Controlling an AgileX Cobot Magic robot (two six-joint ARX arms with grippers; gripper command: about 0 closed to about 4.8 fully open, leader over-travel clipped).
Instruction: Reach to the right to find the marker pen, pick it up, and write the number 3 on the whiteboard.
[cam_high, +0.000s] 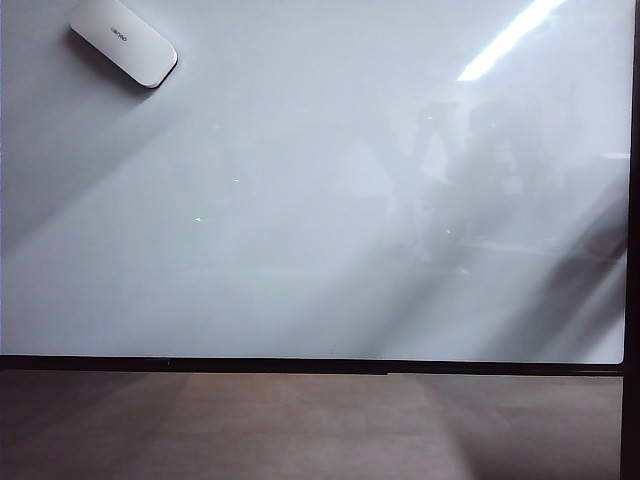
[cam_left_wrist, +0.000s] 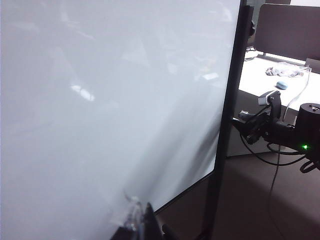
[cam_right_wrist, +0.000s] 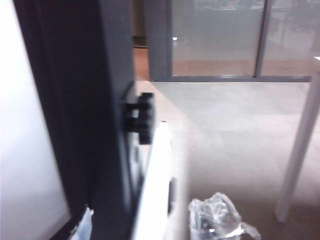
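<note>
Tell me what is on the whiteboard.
Only the white eraser rests on the whiteboard, at its upper left corner in the exterior view. No writing shows. Whatever lies beneath the eraser is hidden.

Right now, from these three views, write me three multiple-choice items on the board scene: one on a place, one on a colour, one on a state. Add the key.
1. Where does the eraser lie on the whiteboard in the exterior view?
A. upper left corner
B. bottom middle
C. right edge

2. What colour is the whiteboard's frame?
A. red
B. black
C. yellow

3. How does the right gripper stand?
A. shut on the eraser
B. shut on nothing
C. open

Key:
1 A: the eraser sits slanted near the board's top left.
2 B: a thin black strip borders the board.
3 C: its clear fingertips stand wide apart beside the frame, off the board's edge.
The left gripper shows only as a sliver in front of the board, so its state is unclear.
</note>
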